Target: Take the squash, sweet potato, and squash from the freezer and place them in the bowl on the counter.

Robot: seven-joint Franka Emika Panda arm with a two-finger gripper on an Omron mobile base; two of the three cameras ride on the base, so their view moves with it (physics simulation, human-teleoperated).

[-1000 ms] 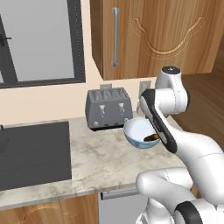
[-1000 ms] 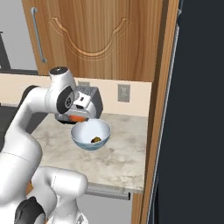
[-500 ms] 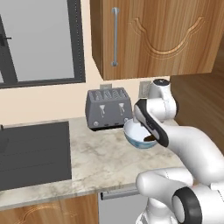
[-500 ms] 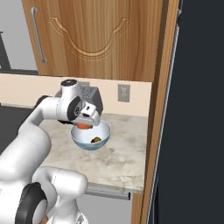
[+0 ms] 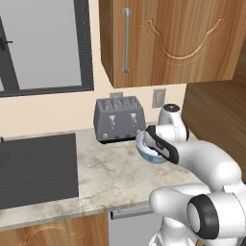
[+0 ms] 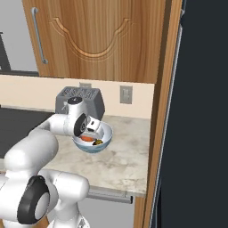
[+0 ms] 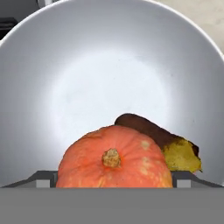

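The bowl (image 6: 93, 142) stands on the counter (image 5: 110, 173), just in front of the grey toaster (image 5: 119, 119) near the counter's right end. In the right base view the pincer (image 6: 92, 132) hangs over the bowl's rim, and an orange squash (image 6: 88, 139) and a darker item show inside. The left base view hides the contents behind the arm; only the bowl's blue-and-white wall (image 5: 145, 153) shows. The hand view looks straight into the white inside (image 7: 109, 83): the squash (image 7: 113, 162) lies nearest, stem up, with a brown sweet potato (image 7: 146, 129) touching it behind and a yellowish piece (image 7: 183, 158) to its right. The pincer's jaws stand closed on the squash, holding it.
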